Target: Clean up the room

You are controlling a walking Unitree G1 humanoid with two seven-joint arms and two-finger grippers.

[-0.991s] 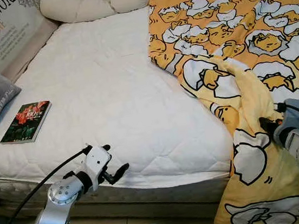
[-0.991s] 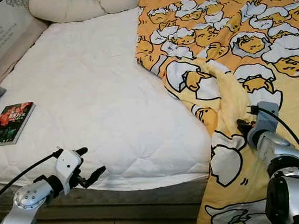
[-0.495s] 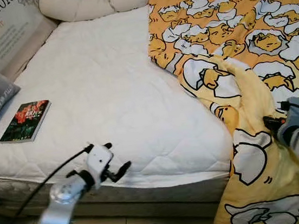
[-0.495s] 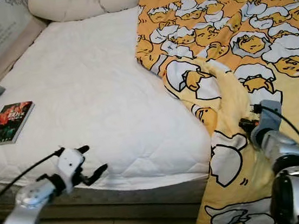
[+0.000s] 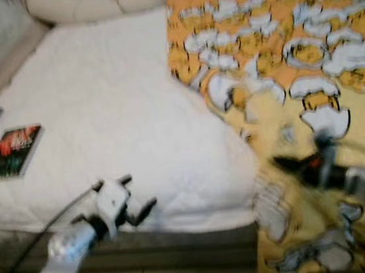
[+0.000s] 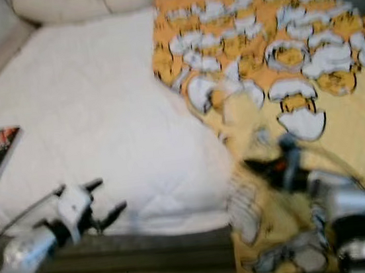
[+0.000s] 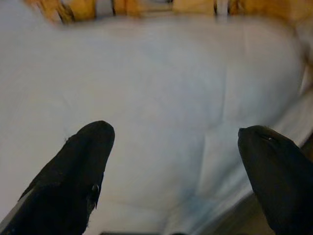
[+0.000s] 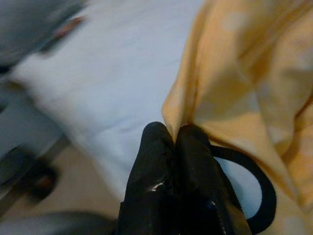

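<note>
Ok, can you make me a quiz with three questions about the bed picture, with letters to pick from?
1. Where does the book lie?
A. on the white mattress, on the robot's left
B. on the floor
C. on the blanket

2. What colour is the blanket?
A. blue
B. yellow and orange with white shapes
C. plain green

3. What is the right gripper doing?
A. hanging wide open
B. pinching the blanket's edge
C. holding the book

Answers: 1 A, the book rests near the mattress's left side. 2 B, the head views show it. 3 B, the right wrist view shows cloth caught between closed fingers.
</note>
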